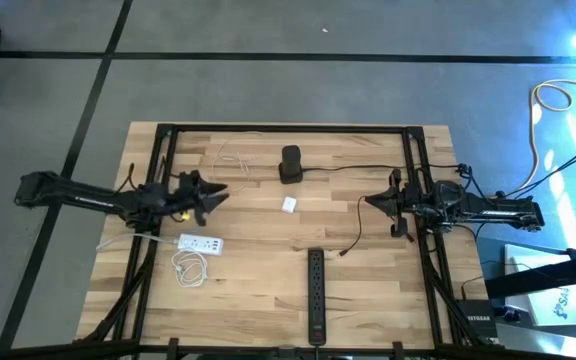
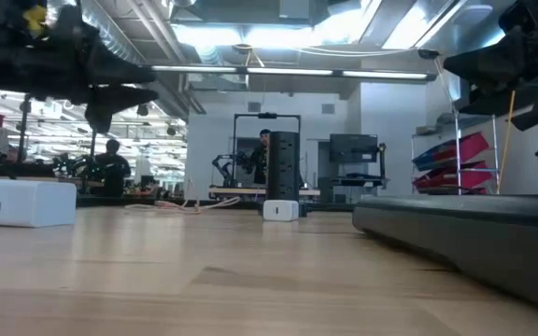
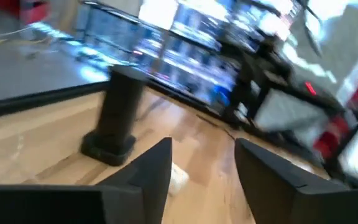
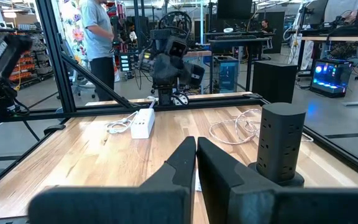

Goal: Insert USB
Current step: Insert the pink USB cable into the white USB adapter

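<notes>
A black tower power strip (image 1: 290, 163) stands upright on its base near the table's far middle; it also shows in the left wrist view (image 3: 120, 112) and the right wrist view (image 4: 280, 140). A small white adapter (image 1: 289, 204) lies on the table in front of it. A thin black cable (image 1: 353, 235) lies slack on the wood, with one end near the table's middle. My left gripper (image 1: 220, 196) hovers open to the left of the adapter, holding nothing (image 3: 201, 146). My right gripper (image 1: 371, 202) hovers shut and empty to its right (image 4: 196, 142).
A white power strip (image 1: 200, 243) with a coiled white cord (image 1: 190, 268) lies near the left arm. A long black power strip (image 1: 315, 295) lies at the near middle. A loose white cable (image 1: 233, 158) lies far left of the tower. A person (image 4: 98, 31) stands beyond the table.
</notes>
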Robot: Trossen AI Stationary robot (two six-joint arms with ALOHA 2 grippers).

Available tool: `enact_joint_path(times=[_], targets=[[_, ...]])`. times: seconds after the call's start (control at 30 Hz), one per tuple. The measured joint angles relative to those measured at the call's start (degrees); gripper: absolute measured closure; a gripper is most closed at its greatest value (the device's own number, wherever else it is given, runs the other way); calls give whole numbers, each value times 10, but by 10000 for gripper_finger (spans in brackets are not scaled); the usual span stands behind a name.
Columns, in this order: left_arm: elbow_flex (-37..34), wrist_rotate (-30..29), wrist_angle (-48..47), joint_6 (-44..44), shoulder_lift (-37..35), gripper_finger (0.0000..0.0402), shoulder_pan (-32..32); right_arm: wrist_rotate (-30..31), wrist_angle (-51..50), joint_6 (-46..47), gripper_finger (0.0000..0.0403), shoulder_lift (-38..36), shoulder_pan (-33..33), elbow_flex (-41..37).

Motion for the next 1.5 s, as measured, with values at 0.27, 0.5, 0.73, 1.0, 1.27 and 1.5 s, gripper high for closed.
enact_joint_path(times=[0.27,0.5,0.73,1.0,1.27,1.5], targets=[[65,-6,84,25,176,229,0,0,0,0,402,0,0,0],[94,-117,69,76,239,229,0,0,-2,0,402,0,0,0],[152,-214,-187,82,276,229,61,0,-13,0,402,0,0,0],[232,-134,-326,69,317,229,201,0,-13,0,402,0,0,0],[387,-10,-575,168,365,229,333,0,-15,0,402,0,0,0],[454,62,-700,394,430,229,378,0,-15,0,402,0,0,0]])
